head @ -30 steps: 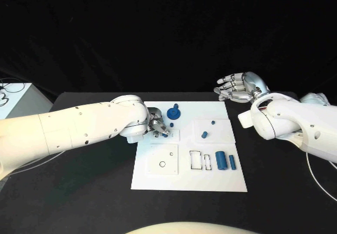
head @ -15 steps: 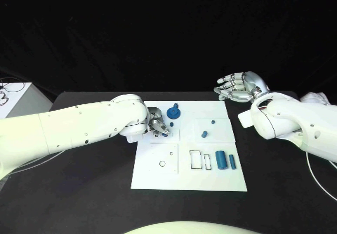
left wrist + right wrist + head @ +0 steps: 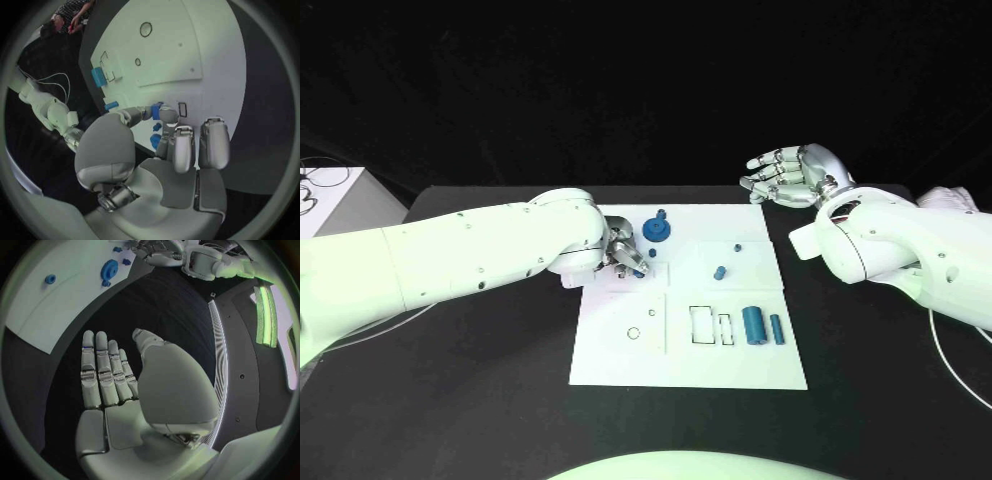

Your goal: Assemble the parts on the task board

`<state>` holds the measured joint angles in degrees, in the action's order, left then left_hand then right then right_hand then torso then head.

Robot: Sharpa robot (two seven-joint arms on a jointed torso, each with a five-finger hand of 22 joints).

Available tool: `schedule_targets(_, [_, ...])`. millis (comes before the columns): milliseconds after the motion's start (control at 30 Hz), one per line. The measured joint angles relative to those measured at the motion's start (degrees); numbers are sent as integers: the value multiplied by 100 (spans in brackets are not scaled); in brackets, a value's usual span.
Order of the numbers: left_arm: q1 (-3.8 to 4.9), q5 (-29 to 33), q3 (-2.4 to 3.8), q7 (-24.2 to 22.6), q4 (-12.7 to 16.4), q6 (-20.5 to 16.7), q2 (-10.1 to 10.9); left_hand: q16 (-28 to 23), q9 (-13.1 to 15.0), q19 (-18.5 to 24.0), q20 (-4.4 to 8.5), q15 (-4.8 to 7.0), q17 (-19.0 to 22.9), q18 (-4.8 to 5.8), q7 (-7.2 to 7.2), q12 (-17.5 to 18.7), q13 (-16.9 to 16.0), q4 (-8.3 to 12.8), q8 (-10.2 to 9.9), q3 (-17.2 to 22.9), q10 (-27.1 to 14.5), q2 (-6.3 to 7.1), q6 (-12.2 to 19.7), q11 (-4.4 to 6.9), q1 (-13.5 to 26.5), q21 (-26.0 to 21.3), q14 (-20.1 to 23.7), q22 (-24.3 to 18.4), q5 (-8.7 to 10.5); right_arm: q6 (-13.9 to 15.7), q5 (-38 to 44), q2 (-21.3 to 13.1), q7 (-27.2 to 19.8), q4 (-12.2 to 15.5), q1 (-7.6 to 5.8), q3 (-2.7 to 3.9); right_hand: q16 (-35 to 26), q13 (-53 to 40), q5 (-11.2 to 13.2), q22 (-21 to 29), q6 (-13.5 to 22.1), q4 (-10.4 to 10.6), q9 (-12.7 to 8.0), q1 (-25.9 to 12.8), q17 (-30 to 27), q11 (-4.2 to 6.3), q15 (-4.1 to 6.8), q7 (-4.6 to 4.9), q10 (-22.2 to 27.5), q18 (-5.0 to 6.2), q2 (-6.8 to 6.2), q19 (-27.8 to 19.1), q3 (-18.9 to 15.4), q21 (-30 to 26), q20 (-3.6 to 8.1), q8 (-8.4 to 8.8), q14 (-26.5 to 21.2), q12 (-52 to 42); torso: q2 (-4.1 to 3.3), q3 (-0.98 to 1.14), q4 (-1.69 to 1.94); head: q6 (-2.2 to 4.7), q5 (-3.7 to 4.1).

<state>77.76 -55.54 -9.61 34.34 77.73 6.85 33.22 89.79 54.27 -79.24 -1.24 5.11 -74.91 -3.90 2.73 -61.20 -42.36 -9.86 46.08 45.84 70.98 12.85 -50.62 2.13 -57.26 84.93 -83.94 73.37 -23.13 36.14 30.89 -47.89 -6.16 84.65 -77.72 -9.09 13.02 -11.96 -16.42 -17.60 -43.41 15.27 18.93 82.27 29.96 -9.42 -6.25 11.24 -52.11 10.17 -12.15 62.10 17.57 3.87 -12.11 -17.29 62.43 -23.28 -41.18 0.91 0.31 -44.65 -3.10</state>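
1. Now, from the head view: the white board lies in the middle of the black table. The left hand is down on the board's left upper part, fingers curled in around a small blue part at its fingertips. Just beyond it sits a round blue gear with a small blue peg near it at the board's far edge. A small blue piece lies toward the board's right half, another tiny one just behind it. Nearer the robot, a blue cylinder and a slim blue bar lie side by side beside two rectangular outlines

2. The right hand hangs above the table's far right corner, off the board, fingers loosely curved and holding nothing

3. Over to the left wrist view: the left hand has its thumb and fingers pinched together on the small blue part, right at the board. Further blue bits peek out between the fingers; whether they are touched, I cannot tell. The blue cylinder lies well apart

4. Right wrist view now: the right hand is spread flat, fingers straight and side by side, empty, over dark table. The board's corner is well away, with the gear on it
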Motion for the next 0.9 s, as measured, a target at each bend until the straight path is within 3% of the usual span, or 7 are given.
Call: schedule_targets(900, [30, -39, 12, 90, -220, 260, -210, 0, -6, 0, 0, 0, 0, 0, -29, 0, 3, 0, 30, 0, 29, -25, -32, 13, 20, 0, 0, 3, 10, 2, 58, 3, 59, 5, 0, 0, -23, 16, 0, 18, 0, 0, -5, -23, -4, 0, 0, 0, 0, 0, -23, 0, 0, 0, 0, 0, 0, 0, 4, 2, 3, -7, 9])
